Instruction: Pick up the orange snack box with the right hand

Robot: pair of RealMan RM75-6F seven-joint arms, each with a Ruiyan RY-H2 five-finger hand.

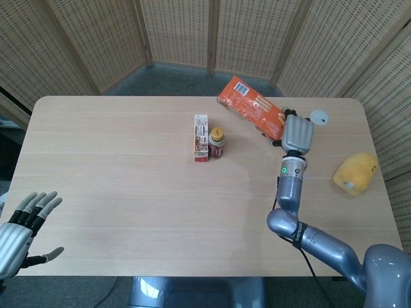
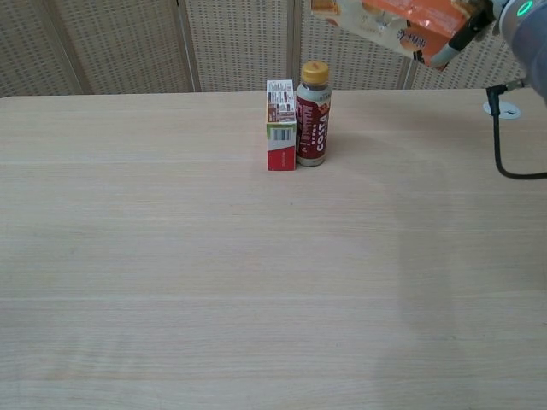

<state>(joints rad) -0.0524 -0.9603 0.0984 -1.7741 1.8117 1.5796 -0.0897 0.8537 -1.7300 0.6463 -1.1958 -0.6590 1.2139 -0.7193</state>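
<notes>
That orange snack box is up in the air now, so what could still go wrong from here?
The right hand grips the orange snack box only at one end, so the long free end may sag or slip out. The box hangs tilted above the table, near the bottle and the small carton; a drop or a low swing might knock them over.

right hand (image 1: 298, 133) gripping tilted orange snack box (image 1: 251, 116), left hand (image 1: 22, 234) fingers spread

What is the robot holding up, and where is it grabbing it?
The right hand grips the orange snack box by one end, lifted off the table. The left hand holds nothing.
</notes>
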